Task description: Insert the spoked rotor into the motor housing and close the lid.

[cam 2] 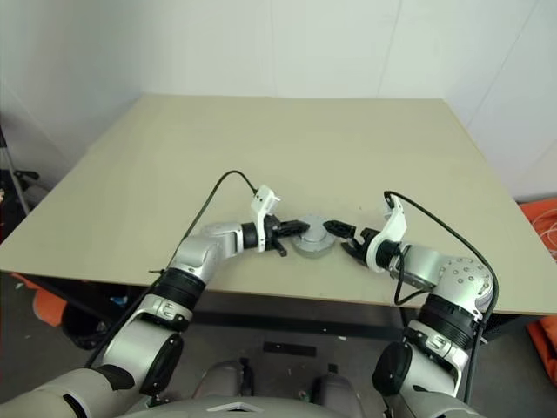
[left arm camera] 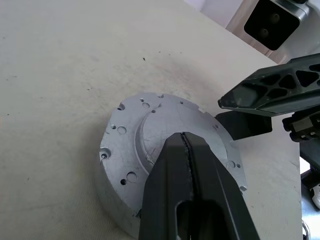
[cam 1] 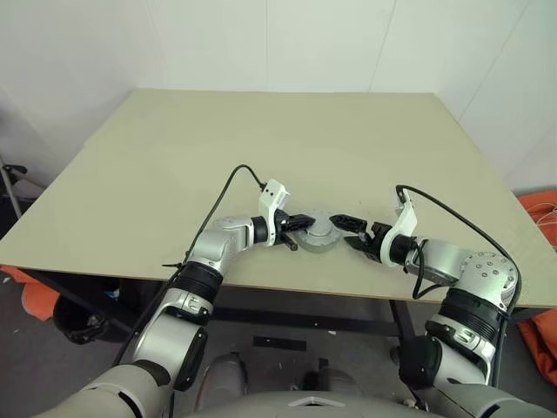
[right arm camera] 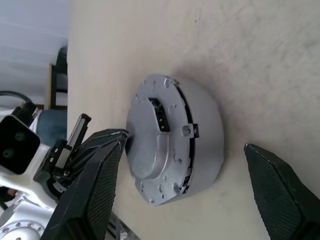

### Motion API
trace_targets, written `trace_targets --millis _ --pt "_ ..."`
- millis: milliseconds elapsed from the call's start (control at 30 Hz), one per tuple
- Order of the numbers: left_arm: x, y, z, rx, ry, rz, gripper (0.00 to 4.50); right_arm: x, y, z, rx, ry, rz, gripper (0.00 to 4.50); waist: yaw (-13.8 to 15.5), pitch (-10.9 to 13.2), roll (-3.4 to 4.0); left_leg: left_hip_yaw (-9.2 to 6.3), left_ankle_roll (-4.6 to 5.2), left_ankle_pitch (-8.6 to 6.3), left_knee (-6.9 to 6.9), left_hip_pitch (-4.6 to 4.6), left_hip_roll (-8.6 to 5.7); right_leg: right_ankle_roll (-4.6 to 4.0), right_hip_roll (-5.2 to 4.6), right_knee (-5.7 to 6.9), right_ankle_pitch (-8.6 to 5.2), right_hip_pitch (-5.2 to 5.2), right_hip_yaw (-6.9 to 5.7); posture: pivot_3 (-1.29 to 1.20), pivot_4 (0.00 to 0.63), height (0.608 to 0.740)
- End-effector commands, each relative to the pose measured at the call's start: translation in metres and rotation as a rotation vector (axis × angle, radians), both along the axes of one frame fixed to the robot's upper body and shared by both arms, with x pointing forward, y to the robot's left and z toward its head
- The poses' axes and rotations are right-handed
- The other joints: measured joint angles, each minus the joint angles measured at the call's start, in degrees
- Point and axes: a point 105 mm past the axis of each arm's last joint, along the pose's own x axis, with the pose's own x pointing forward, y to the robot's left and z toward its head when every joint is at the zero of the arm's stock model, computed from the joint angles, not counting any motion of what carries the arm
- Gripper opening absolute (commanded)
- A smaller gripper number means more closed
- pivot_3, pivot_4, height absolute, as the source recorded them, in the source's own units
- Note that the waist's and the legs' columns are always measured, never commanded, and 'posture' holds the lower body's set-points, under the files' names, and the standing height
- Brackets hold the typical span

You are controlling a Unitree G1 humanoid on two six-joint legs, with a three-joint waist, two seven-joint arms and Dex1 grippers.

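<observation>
The motor housing (left arm camera: 150, 150) was pale silver-grey, its top face dotted with small dark holes. It lay on a plain beige table (cam 1: 261, 148). Both grippers' fingers (left arm camera: 200, 200) were black.

Even, diffuse light fills both head views; the beige surface (cam 1: 261, 148) is bright and shows no glare, while the floor beneath its near edge, along the bottom of the frame, sits in dimmer shade. Shadows are soft and short: a faint dark smudge lies beside the motor housing (right arm camera: 175, 145) in the right wrist view, toward the upper right of that frame. The metal reflects a mild sheen without blown highlights. In the left wrist view the black fingers (left arm camera: 195, 190) of the left claw (left arm camera: 186, 137) are close and slightly soft at bottom centre. Straight edges stay undistorted.
</observation>
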Motion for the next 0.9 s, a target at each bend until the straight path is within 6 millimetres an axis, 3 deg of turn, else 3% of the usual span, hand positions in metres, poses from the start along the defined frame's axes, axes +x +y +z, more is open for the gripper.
trace_targets --millis 33,600,900 --pt "-0.002 0.001 -0.004 0.021 0.009 -0.003 0.0 -0.002 0.011 0.008 0.06 -0.027 0.056 4.47 0.0 0.0 0.0 0.0 0.0 0.0 0.0 -0.01 0.0 0.0 0.0 0.0 0.0 0.0 0.0 0.0 0.0 0.74" --pt "-0.003 0.001 -0.004 0.022 0.011 -0.006 0.0 0.001 0.03 0.011 0.23 -0.013 0.041 4.47 -0.27 0.0 0.01 0.02 -0.07 0.04 -0.09 -0.03 0.01 0.15 0.01 0.0 -0.09 -0.09 0.0 0.0 0.0 0.74" --pt "-0.003 0.001 -0.004 0.022 0.011 -0.007 0.0 0.011 0.04 0.027 0.302 -0.065 -0.009 4.47 -0.31 0.01 0.02 0.02 -0.23 0.14 -0.22 -0.07 0.0 0.22 0.01 -0.01 -0.14 -0.21 0.0 0.0 0.0 0.74"
